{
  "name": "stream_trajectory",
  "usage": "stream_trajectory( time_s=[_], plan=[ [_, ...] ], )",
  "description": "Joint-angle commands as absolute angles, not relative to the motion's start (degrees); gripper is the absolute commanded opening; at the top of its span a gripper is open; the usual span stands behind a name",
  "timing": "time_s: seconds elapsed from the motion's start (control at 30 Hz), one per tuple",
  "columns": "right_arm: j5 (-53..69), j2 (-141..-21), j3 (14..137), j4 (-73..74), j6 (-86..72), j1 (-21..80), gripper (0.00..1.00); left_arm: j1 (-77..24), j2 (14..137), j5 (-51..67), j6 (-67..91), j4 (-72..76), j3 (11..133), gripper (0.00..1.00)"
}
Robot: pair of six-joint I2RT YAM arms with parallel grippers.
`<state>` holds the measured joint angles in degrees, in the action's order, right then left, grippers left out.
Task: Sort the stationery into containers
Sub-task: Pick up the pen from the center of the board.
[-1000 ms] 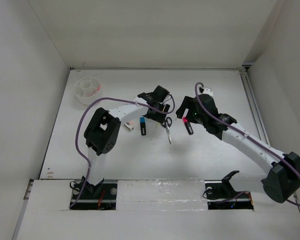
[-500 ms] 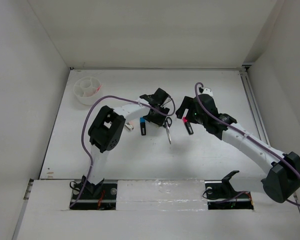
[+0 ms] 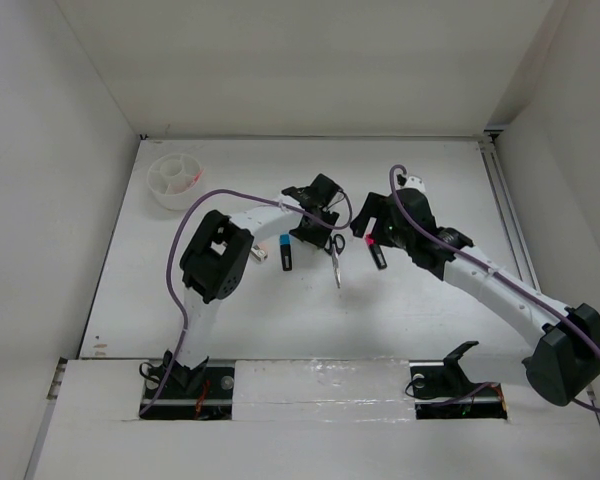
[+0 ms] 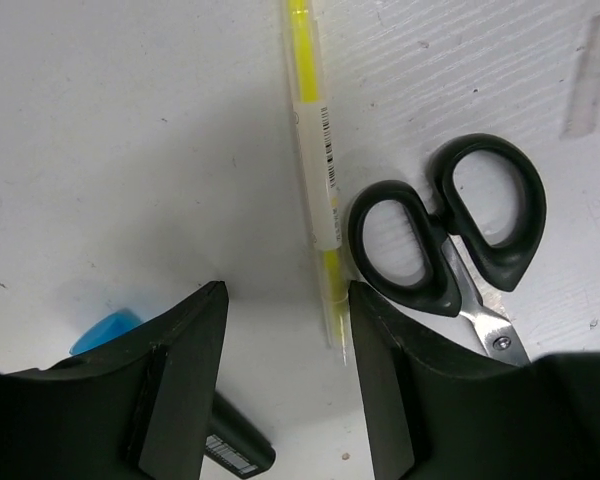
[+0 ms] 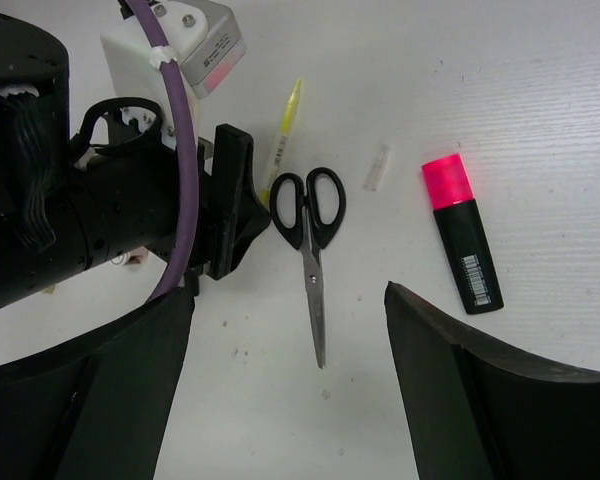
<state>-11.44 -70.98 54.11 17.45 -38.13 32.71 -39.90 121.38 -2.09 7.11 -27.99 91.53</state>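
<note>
Two fingers of the left gripper [image 4: 285,300], spread and holding nothing, are set either side of one end of the thin pale-yellow stick [image 4: 315,170], which lies just beside the black-handled scissors [image 4: 450,230], and are best centred on the stick, clear of the scissors, before being closed.

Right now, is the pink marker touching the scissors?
Apart. The right wrist view shows a strip of bare table between the pink marker and the scissors.

White table [image 3: 280,310] fills the frame centre; plain white walls [image 3: 310,60] enclose it at top, left and right; lighting even
</note>
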Motion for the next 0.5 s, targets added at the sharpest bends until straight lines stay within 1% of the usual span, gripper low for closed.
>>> stream_trajectory(
  time_s=[0.0,0.27,0.3,0.37,0.43,0.47],
  plan=[
    [-10.72,-70.93,53.44,14.15,-37.44,33.22,0.83,-39.64,122.69,-3.16,7.29,-28.48,93.77,0.47],
    [-10.72,-70.40,53.44,14.15,-37.44,33.22,0.83,-39.64,125.07,-3.16,7.29,-29.00,95.80,0.47],
    [-10.72,-70.40,52.92,14.15,-37.44,33.22,0.83,-39.64,125.59,-3.16,7.29,-29.00,95.80,0.46],
    [-10.72,-70.40,52.91,13.63,-37.44,33.22,0.83,-39.64,125.60,-2.64,7.29,-29.00,95.80,0.38],
    [-10.72,-70.40,52.91,13.62,-37.44,33.22,0.83,-39.64,126.12,-2.64,7.29,-29.53,95.80,0.34],
    [-10.72,-70.92,52.91,13.62,-37.44,33.22,0.83,-39.64,126.12,-2.64,7.29,-29.53,95.80,0.29]
  ],
)
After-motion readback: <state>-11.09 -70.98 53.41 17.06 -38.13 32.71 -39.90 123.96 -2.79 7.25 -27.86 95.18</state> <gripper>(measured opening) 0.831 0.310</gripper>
